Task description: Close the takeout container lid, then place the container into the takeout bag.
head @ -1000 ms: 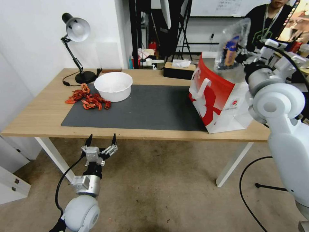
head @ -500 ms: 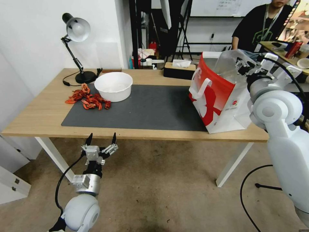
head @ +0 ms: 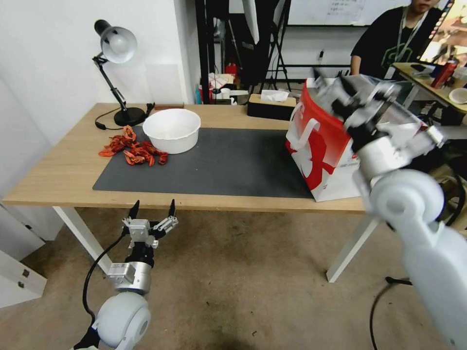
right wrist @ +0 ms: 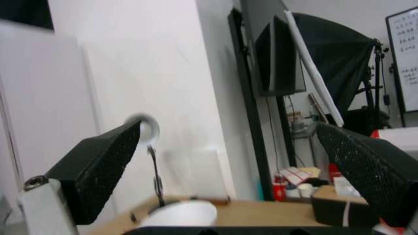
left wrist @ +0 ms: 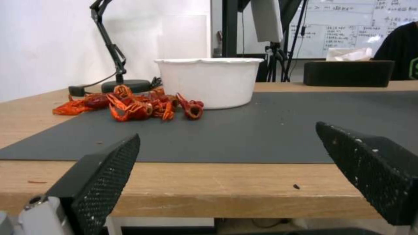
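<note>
Head view: I am seeing my right gripper, jaws spread and empty, hovering over the takeout bag; I judge the takeout container is lying inside, below them.

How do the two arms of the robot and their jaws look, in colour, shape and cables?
Both arms are white, with round ball-like joints. The left gripper has a silver-grey body, a black cable and two black pointed jaws with a dotted texture. The right gripper has similar dark textured jaws on a grey wrist.
</note>
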Robot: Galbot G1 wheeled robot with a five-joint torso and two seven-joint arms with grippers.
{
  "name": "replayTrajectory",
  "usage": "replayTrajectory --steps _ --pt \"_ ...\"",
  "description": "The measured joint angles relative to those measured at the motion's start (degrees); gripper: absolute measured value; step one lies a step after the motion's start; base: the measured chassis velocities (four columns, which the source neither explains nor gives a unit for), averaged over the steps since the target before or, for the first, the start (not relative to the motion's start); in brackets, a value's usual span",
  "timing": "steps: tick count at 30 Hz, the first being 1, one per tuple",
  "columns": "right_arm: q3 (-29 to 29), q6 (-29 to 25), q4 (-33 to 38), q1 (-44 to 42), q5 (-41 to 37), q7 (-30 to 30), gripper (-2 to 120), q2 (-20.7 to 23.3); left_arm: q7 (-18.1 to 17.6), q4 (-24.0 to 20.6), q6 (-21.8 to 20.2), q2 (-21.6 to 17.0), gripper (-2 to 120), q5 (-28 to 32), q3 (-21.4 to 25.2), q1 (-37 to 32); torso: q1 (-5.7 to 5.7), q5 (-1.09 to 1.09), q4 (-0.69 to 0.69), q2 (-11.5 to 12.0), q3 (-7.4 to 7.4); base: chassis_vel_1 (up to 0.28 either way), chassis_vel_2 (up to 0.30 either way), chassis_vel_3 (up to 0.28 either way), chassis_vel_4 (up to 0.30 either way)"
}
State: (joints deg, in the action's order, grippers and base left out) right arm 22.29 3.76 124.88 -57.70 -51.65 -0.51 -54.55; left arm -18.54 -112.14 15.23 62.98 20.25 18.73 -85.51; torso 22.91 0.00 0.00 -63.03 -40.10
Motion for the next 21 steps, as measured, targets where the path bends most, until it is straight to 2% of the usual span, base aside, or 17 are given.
replayTrajectory --steps 1,2,5,6,8,9,12,17,21 --pt "-0.1 -0.6 0.7 -2.2 3.9 0.6 100 0.2 0.0 0.0 0.0 0.1 100 0.0 0.0 -0.1 0.00 0.00 -0.01 0.0 0.00 0.000 0.000 0.000 0.000" --pt "-0.1 -0.6 0.7 -2.2 3.9 0.6 100 0.2 0.0 0.0 0.0 0.1 100 0.0 0.0 -0.1 0.00 0.00 -0.01 0.0 0.00 0.000 0.000 0.000 0.000" --pt "-0.6 -2.6 2.5 -8.6 14.0 0.3 100 0.0 0.0 -0.1 0.0 0.5 100 -0.1 0.1 -0.2 0.00 0.00 0.01 0.0 0.00 0.000 0.000 0.000 0.000" --pt "-0.6 -2.6 2.5 -8.6 14.0 0.3 100 0.0 0.0 -0.1 0.0 0.5 100 -0.1 0.1 -0.2 0.00 0.00 0.01 0.0 0.00 0.000 0.000 0.000 0.000" --pt "-0.8 -4.3 2.8 -12.8 21.5 -1.1 100 -1.4 0.0 -0.2 0.1 0.8 100 -0.1 0.1 -0.4 0.00 -0.01 0.00 0.0 0.00 0.000 0.000 0.000 0.000" --pt "-0.8 -4.3 2.8 -12.8 21.5 -1.1 100 -1.4 0.0 -0.2 0.1 0.8 100 -0.1 0.1 -0.4 0.00 -0.01 0.00 0.0 0.00 0.000 0.000 0.000 0.000" --pt "-1.1 -6.4 2.8 -18.9 30.6 -5.2 100 -3.6 0.0 -0.3 0.0 1.0 100 -0.1 0.0 -0.6 0.00 -0.01 0.00 0.0 -0.01 0.000 0.000 0.000 0.000" --pt "-1.2 -10.0 1.1 -25.2 36.1 -9.7 100 -5.7 0.0 -0.5 0.0 1.1 100 -0.1 0.1 -1.0 0.00 0.00 0.00 0.0 0.00 0.000 0.000 0.000 0.000" --pt "-1.4 -11.6 -0.2 -27.4 37.5 -11.4 100 -6.9 0.0 -0.6 -0.3 1.2 100 0.0 0.1 -1.2 0.00 -0.01 0.01 0.0 0.00 0.000 0.000 0.000 0.000"
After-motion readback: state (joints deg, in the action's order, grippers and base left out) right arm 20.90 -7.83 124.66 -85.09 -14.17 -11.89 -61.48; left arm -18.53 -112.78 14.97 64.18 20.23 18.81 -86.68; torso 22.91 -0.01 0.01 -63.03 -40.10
